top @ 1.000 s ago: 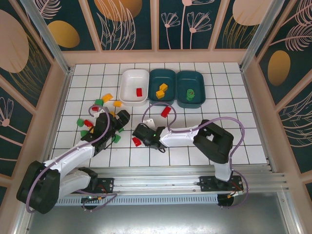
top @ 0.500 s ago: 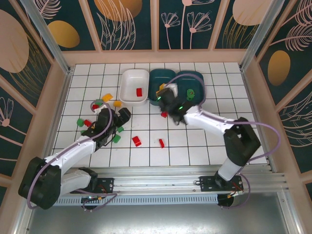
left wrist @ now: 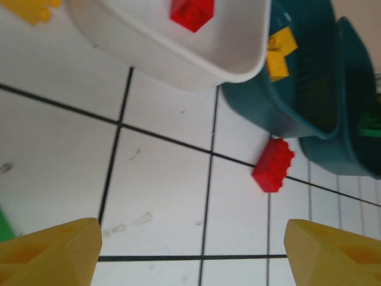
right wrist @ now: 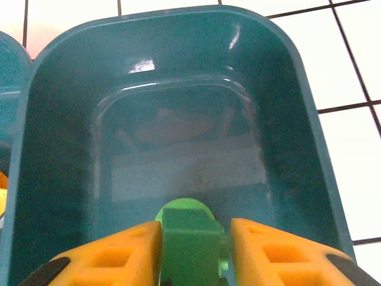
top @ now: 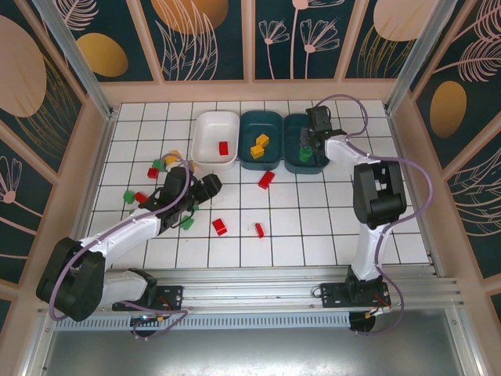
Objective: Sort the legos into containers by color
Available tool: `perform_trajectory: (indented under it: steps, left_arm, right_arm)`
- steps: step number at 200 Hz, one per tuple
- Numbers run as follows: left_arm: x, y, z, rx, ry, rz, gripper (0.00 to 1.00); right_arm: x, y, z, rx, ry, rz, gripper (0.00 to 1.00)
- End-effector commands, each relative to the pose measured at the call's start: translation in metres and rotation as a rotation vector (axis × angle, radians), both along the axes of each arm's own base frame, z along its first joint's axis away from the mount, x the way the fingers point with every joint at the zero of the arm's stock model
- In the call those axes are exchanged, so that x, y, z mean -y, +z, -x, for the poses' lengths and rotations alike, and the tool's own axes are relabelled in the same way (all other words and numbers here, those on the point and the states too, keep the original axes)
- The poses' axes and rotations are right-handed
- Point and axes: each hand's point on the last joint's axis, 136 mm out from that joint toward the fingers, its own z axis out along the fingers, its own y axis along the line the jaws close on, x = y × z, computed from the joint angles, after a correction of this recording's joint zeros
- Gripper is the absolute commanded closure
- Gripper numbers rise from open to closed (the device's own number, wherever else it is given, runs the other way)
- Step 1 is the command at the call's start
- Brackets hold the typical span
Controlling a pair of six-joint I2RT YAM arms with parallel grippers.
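Right fingers (right wrist: pixel 107 256) pinch 1 green lego (right wrist: pixel 190 238) over the rightmost teal bin (right wrist: pixel 53 119); left fingers (left wrist: pixel 47 253) gape wide, empty.

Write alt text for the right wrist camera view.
The right claw holds a green lego between its orange fingers, over the near end of a dark teal bin. White tiled table shows to the right, and a second teal bin at the left edge.
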Motion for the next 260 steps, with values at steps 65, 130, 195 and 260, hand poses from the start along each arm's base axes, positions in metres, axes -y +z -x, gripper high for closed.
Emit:
perform_trajectory:
  steps: [65, 130, 195, 260]
  left_arm:
    - [0.01, -0.045, 0.056, -0.286, 0.083, -0.009, 0.15]
    - [0.016, -0.089, 0.082, -0.476, 0.058, -0.11, 0.17]
    - [0.035, -0.11, 0.1, -0.522, 0.04, -0.165, 0.3]
    - [0.042, -0.123, 0.095, -0.533, -0.022, -0.238, 0.51]
  right_arm:
    - [-0.02, 0.057, 0.028, 0.118, 0.034, -0.073, 0.48]
    - [-0.044, 0.067, 0.098, 0.19, 0.065, -0.131, 0.43]
    - [-0.032, 0.043, 0.131, 0.165, 0.037, -0.161, 0.43]
    - [-0.02, 0.051, 0.149, 0.187, 0.027, -0.158, 0.45]
